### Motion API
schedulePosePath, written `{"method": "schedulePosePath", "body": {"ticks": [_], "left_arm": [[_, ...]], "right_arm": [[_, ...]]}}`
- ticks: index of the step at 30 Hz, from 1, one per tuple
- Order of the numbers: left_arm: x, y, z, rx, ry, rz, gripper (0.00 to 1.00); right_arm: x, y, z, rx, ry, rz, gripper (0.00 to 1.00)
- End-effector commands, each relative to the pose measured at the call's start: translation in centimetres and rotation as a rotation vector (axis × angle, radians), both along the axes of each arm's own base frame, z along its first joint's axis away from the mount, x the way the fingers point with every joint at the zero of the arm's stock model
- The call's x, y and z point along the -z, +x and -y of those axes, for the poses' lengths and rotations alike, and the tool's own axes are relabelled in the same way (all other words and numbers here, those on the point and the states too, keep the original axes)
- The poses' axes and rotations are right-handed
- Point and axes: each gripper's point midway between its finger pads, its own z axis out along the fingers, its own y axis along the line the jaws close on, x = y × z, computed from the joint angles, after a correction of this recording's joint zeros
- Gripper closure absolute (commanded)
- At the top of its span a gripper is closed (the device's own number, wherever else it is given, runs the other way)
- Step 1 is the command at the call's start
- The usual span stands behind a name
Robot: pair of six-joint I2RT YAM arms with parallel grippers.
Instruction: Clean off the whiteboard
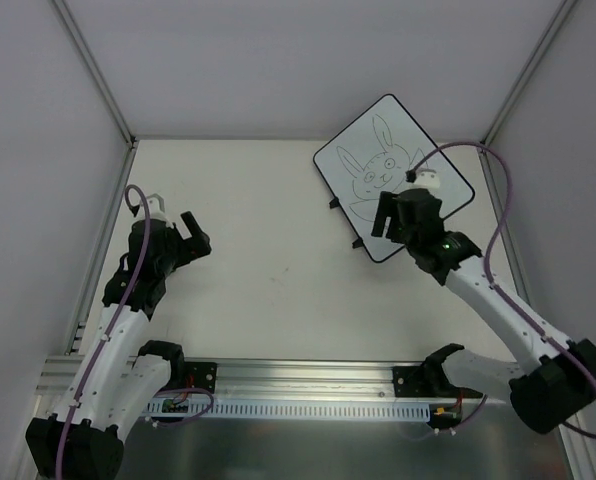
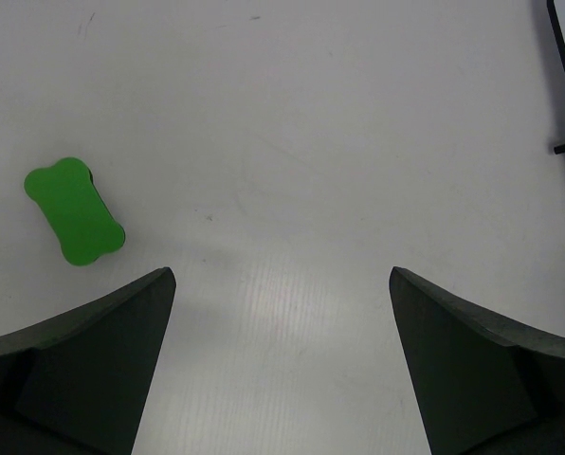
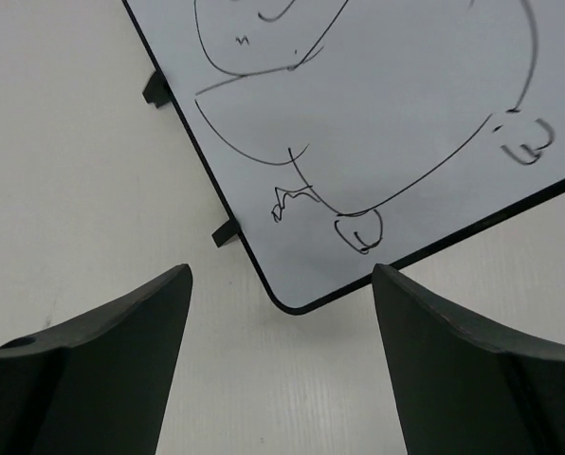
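Whiteboard point(image 3: 406, 95) corner below R gripper point(image 3: 281, 284), jaws apart

Bright, even light; soft faint shadows; mild sheen on table point(image 2: 282, 313); near jaws dark, blurred.

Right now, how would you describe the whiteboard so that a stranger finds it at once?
On the table, look at the far right corner. The whiteboard lies there turned askew, its near part under the right fingers. Only it has a thin black frame and a rabbit drawing.

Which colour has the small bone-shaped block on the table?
The block is bright green; left wrist view shows it best.
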Motion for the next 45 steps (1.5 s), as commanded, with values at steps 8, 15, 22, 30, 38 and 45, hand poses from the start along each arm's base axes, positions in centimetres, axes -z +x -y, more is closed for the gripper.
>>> {"method": "schedulePosePath", "body": {"ticks": [8,15,22,30,38,45], "left_arm": [[-0.8,-0.2,0.2,0.015,0.0,0.047,0.01],[-1.0,-0.4,0.6,0.029,-0.004,0.057,0.01],[-1.1,-0.5,1.0,0.044,-0.006,0.062,0.01],[-1.0,-0.6,1.1,0.051,-0.008,0.062,0.01],[-1.0,-0.6,1.3,0.058,-0.008,0.06,0.01],[-1.0,-0.6,1.3,0.06,-0.009,0.061,0.01]], "right_arm": [[4.6,3.6,-7.3,0.34,-0.123,-0.089,0.27],[7.3,4.4,-7.5,0.511,-0.086,-0.105,0.34],[9.8,4.1,-7.4,0.583,-0.065,-0.154,0.36],[11.6,4.3,-7.2,0.636,-0.038,-0.178,0.42],[13.5,4.4,-7.7,0.687,-0.002,-0.195,0.47],[13.8,4.8,-7.8,0.727,0.033,-0.183,0.51]]}}
